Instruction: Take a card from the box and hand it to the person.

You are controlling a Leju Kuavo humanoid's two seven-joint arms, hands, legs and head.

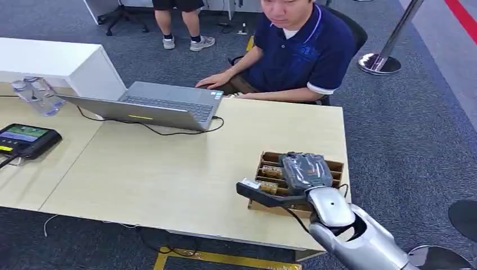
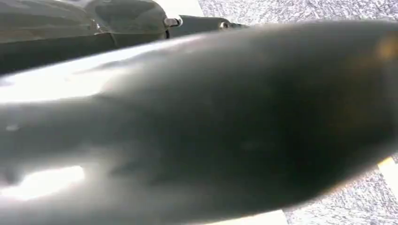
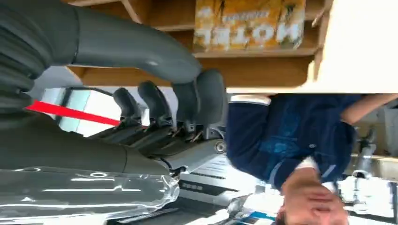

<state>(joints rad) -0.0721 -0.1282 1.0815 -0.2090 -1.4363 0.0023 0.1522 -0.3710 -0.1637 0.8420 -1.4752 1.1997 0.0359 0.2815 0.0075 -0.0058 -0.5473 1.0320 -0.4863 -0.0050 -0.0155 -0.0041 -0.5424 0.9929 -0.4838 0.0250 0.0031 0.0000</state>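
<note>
On the near right corner of the pale wooden table, head view: the right hand hovered over the open cardboard box, palm down, the wrist camera's mount sticking out toward the table's middle past the box's edge. The box was divided into rows, and yellow-brown cards stood in them on edge. No card visibly in the hand here. The person sat across the table, both forearms resting by a grey laptop. A dark handheld tablet and a clear plastic bottle lay at the far left, well apart from the box.

Left wrist view: blurred dark casing close to the lens, a strip of grey carpet beyond. Left hand's state: cannot tell.

Right wrist view: thick grey thumb and dark fingers were curled loosely, apart from each other, with nothing between them that I could make out. The box's wooden-coloured dividers lay just beyond the fingertips, one slot holding a yellow card printed "MOTEL".

Risks, as judged: fingers might close on a divider instead of a card, since both are thin and stand close together. The light box could lift or slide with the card, being near the table edge. Two cards might come out together.
</note>
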